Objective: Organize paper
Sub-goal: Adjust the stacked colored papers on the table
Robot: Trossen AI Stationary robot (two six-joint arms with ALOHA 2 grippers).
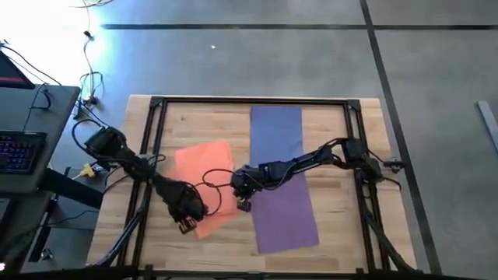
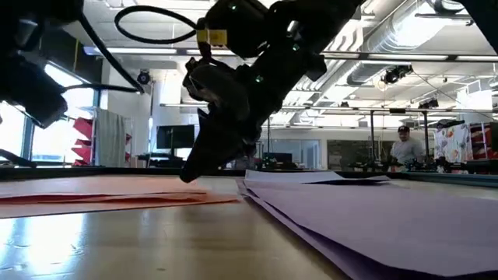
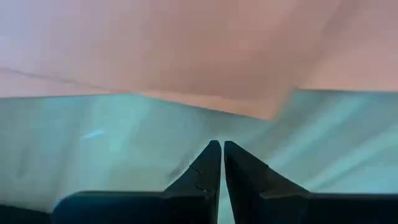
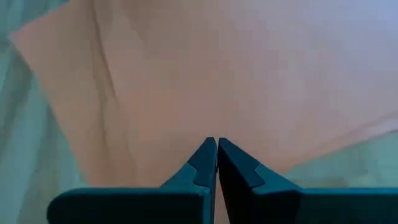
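Orange paper [image 1: 204, 180] lies flat on the wooden table, left of centre, as overlapping sheets a little askew. Purple and blue-purple paper [image 1: 282, 183] lies in a long overlapping strip right of centre, its near edge showing in the low view [image 2: 373, 210]. My right gripper [image 4: 216, 142] is shut, its tips down on the orange paper near that paper's right side [image 1: 237, 190]. My left gripper [image 3: 221, 144] is shut at the orange paper's near left corner [image 1: 187, 222], tips over bare table just short of the paper's edge [image 3: 205, 106]. My right gripper presses its shut fingertips [image 2: 187, 176] down on the orange paper's top sheet [image 4: 205, 112], slanting down from the table's right side. The paper lies flat on the table under them. My left gripper: whether its tips touch the table or the paper I cannot tell.
A black metal frame [image 1: 249, 101] runs around the table top. A desk with a keyboard [image 1: 19, 148] stands off the table's left. Bare wood [image 1: 194, 124] lies along the far left of the table. A person [image 2: 403, 148] stands far back in the room.
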